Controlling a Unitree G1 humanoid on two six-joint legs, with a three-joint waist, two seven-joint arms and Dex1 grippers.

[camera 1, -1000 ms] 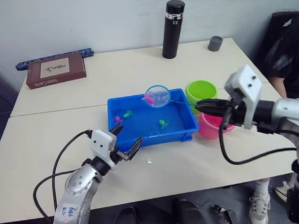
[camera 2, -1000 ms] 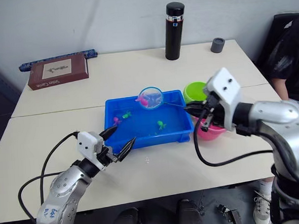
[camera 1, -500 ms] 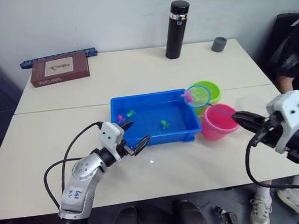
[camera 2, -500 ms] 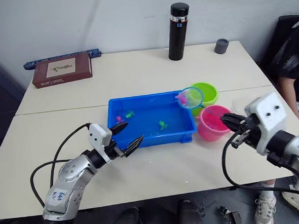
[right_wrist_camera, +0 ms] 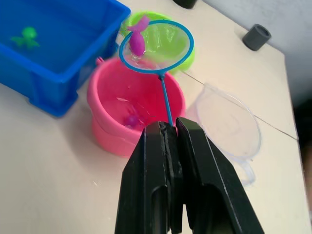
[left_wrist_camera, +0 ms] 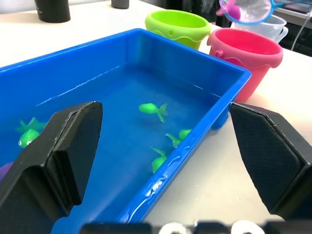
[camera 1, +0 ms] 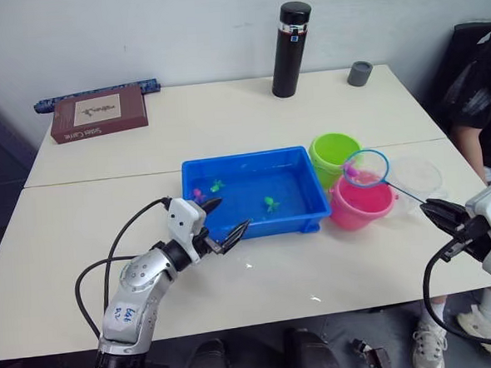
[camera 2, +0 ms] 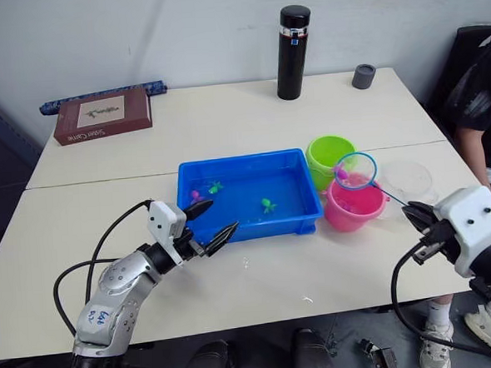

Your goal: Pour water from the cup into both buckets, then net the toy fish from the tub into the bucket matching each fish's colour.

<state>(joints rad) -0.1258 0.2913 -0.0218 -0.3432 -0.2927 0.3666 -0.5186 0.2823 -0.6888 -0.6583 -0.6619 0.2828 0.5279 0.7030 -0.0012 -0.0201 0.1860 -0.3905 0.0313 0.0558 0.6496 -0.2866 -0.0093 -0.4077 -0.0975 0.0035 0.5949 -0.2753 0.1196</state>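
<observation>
right fingers (right_wrist_camera: 170, 131) clenched on the net (right_wrist_camera: 157, 46) handle | net hoop above the pink bucket (right_wrist_camera: 117, 112), magenta fish (right_wrist_camera: 138, 41) in it | left fingers (camera 1: 219, 221) spread at the blue tub (camera 1: 250, 192) near rim | green fish (left_wrist_camera: 152, 108) in tub | green bucket (camera 1: 334, 155), clear cup (camera 1: 413, 176) beside pink bucket on table (camera 1: 225, 118)

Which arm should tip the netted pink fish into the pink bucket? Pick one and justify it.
Right. Its tool is shut on the net handle, with the pink fish above the pink bucket. The left tool hangs open at the tub.
</observation>
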